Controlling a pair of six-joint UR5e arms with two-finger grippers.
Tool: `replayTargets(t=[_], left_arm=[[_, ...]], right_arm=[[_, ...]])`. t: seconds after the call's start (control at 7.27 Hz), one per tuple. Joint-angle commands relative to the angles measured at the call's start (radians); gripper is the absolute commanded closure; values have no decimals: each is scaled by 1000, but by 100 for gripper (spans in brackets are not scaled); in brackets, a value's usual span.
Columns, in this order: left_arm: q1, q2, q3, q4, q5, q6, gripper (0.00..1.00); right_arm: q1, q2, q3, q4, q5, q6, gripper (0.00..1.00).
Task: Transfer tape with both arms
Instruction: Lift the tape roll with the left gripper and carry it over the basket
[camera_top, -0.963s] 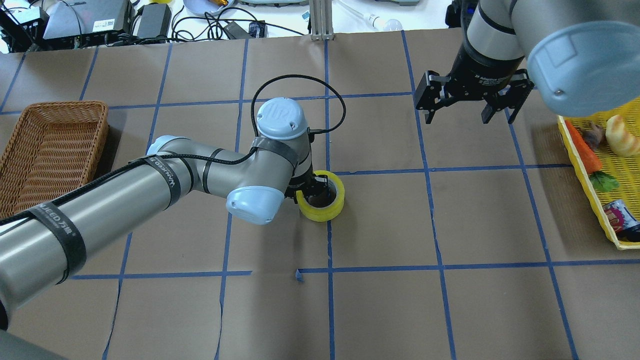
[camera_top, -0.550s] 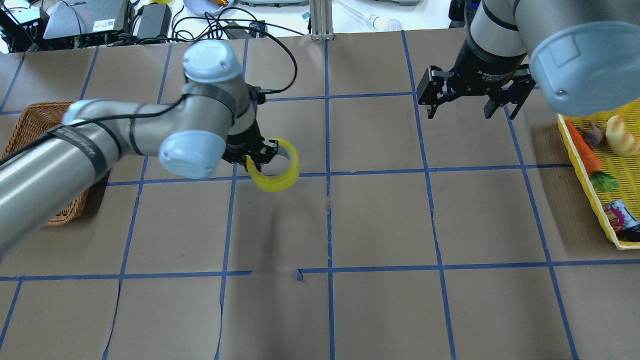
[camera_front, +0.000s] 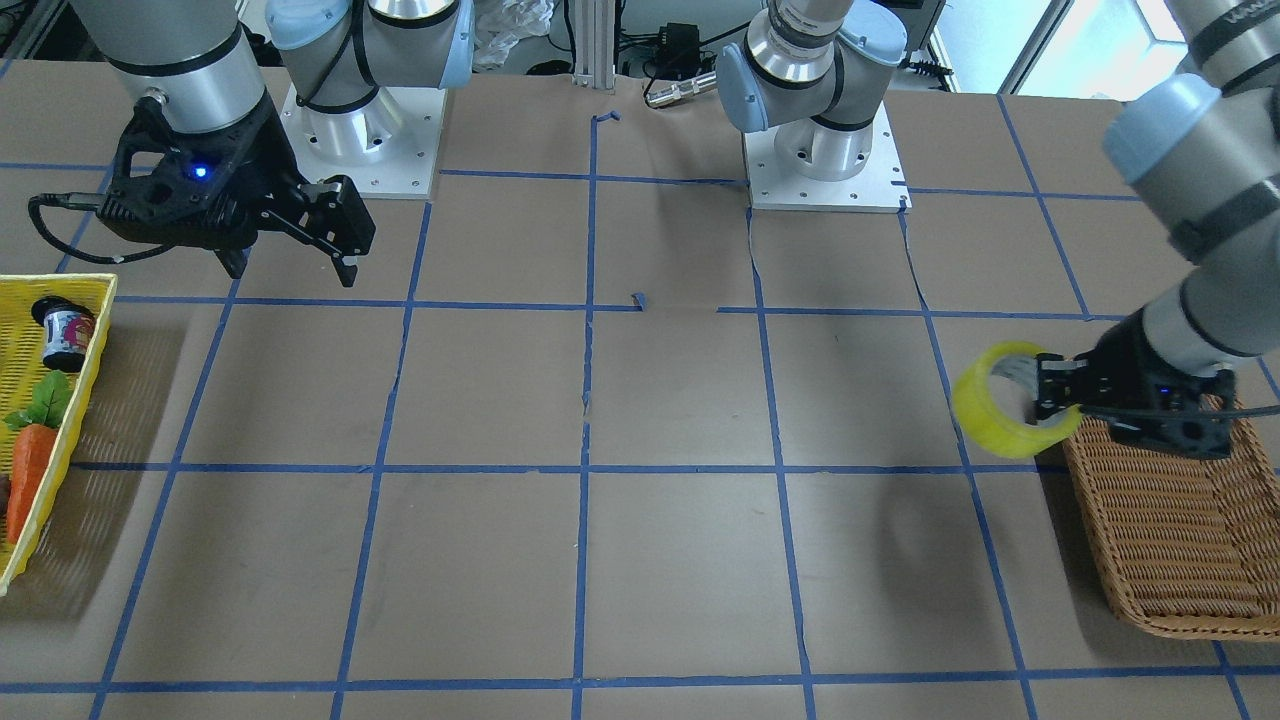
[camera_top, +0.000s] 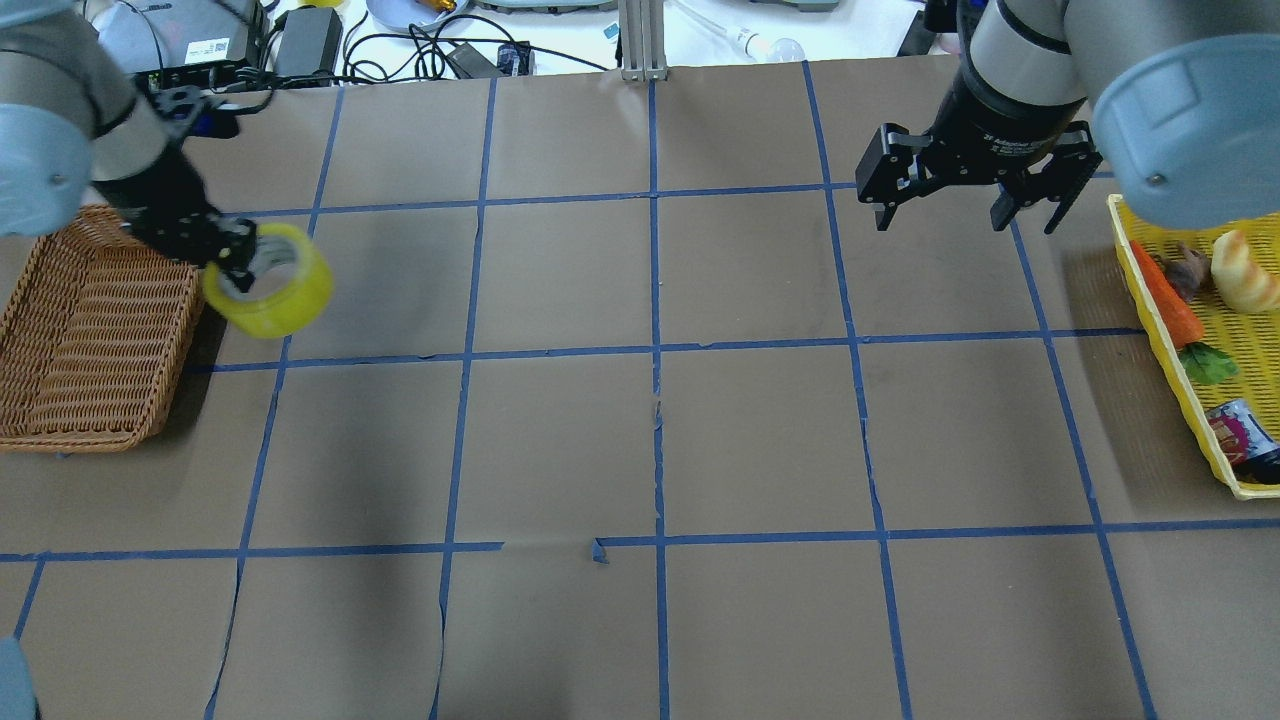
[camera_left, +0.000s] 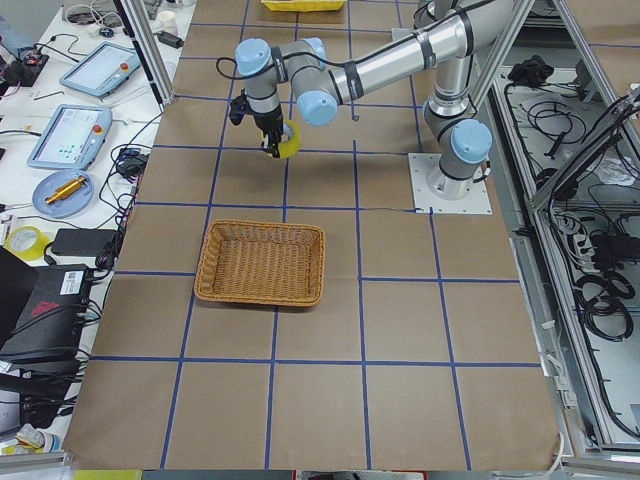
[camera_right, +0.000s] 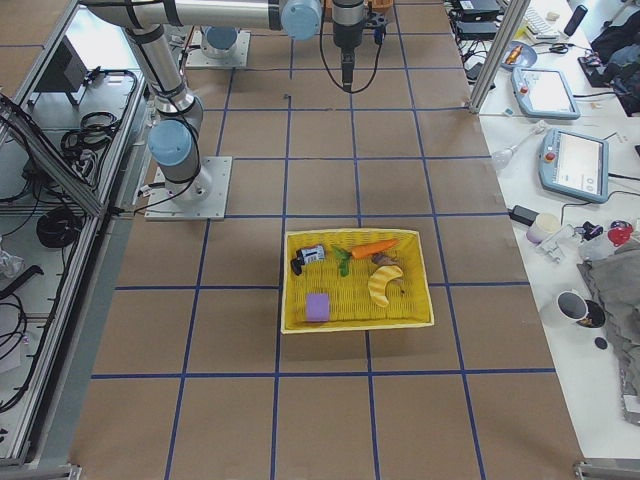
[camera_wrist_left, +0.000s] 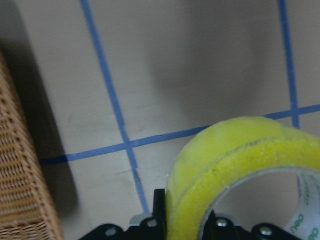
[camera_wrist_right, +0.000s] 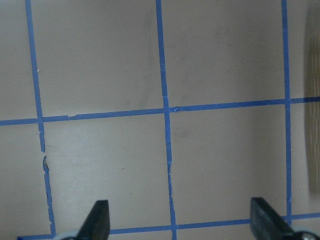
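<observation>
The yellow tape roll (camera_top: 272, 285) hangs in the air, tilted, in my left gripper (camera_top: 238, 262). The gripper is shut on the roll's wall, one finger inside the white core. The roll is just past the wicker basket's (camera_top: 90, 330) inner far corner, over the table. It also shows in the front view (camera_front: 1000, 420), the left side view (camera_left: 290, 138) and the left wrist view (camera_wrist_left: 240, 165). My right gripper (camera_top: 945, 215) is open and empty above the far right of the table, its fingers (camera_wrist_right: 97, 222) wide apart over bare paper.
A yellow basket (camera_top: 1170, 365) at the right edge holds a carrot (camera_top: 1165, 295), a can and other items. Blue tape grid lines cross the brown paper. Cables and devices lie beyond the far edge.
My left arm lifted the tape off the table's middle and swung it left to the wicker basket's edge. My right gripper drifted slightly right and stayed open.
</observation>
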Motion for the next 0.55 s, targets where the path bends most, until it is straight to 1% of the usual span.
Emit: replayTargets(t=[0.0, 0.14, 0.28, 0.41], left_arm=[[192, -101, 28, 169, 3, 232, 100], [226, -182, 57, 272, 1, 251, 100], [231, -253, 113, 307, 0, 318, 100], [233, -291, 115, 308, -2, 323, 100]], right_arm=[[0, -13, 3, 6, -1, -4, 0], [0, -11, 3, 6, -1, -10, 0], [2, -13, 5, 6, 4, -13, 0], [0, -13, 5, 6, -1, -13, 0]])
